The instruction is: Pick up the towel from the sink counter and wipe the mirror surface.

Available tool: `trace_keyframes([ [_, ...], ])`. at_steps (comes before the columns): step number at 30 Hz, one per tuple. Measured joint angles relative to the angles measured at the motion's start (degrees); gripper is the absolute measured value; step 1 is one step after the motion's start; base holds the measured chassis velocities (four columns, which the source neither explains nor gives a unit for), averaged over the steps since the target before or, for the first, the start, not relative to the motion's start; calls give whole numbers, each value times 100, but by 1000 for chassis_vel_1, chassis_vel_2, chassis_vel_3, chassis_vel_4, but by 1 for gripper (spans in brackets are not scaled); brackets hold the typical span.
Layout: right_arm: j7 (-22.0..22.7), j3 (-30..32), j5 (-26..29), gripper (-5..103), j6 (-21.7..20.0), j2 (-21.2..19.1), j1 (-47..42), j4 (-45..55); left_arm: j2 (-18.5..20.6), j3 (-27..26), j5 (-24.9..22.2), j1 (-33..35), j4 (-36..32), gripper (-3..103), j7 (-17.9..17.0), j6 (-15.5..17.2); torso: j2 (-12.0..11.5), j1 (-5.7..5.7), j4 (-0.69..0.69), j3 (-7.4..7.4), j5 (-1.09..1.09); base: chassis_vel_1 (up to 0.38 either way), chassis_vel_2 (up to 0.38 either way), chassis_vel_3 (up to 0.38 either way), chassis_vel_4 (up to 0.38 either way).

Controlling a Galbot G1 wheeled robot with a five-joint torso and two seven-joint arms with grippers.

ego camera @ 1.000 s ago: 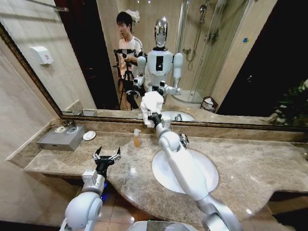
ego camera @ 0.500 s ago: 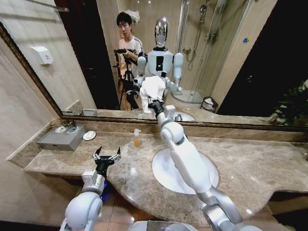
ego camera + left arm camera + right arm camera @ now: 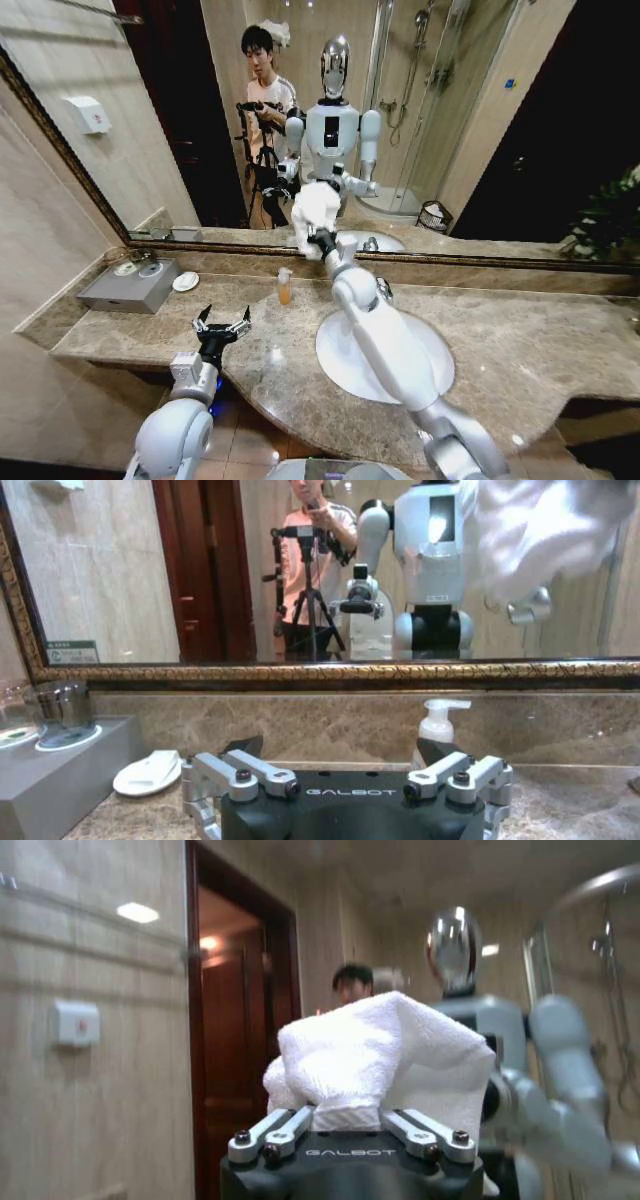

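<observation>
- The mirror surface (image 3: 420, 130) spans the wall above the whole counter inside a thin dark bronze-gold frame, and it reflects the robot's torso and a shower stall.
- The sink counter (image 3: 540, 340) is a long marbled beige-brown slab with a bulging front edge; an oval white basin (image 3: 345, 365) sits in it below the right arm.
- The right arm stretches from the lower right, over the basin, up to the glass.
- A grey tray (image 3: 130, 288) lies at the counter's left end, with a small white dish (image 3: 185, 282) just beside it.
- The towel (image 3: 315, 208) is a lumpy white bundle held up against the lower part of the mirror, above the basin; whether it truly touches the glass I cannot tell.
- The right gripper (image 3: 320, 240) has its jaws pinching the towel's lower edge, clear in the right wrist view (image 3: 345, 1129).
- The left gripper (image 3: 221, 327) hovers low over the front left of the counter, jaws spread apart and holding nothing.
- A small pump bottle (image 3: 285, 287) stands near the backsplash, between the dish and the basin.
</observation>
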Motion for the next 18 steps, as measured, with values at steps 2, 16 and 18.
trace_keyframes([
  [2,0,14,15,12,-10,-32,30,43,0,0,0,0,0,100,0,0,0,0,0,0,0,0,0,0,0],
  [16,-100,120,38,12,89,-132,-1108,217,1,0,0,0,0,100,0,0,0,0,0,0,1,0,0,0,0],
  [18,-90,144,60,12,82,-238,-1321,674,0,0,0,0,0,100,0,0,0,0,0,0,1,0,0,0,0],
])
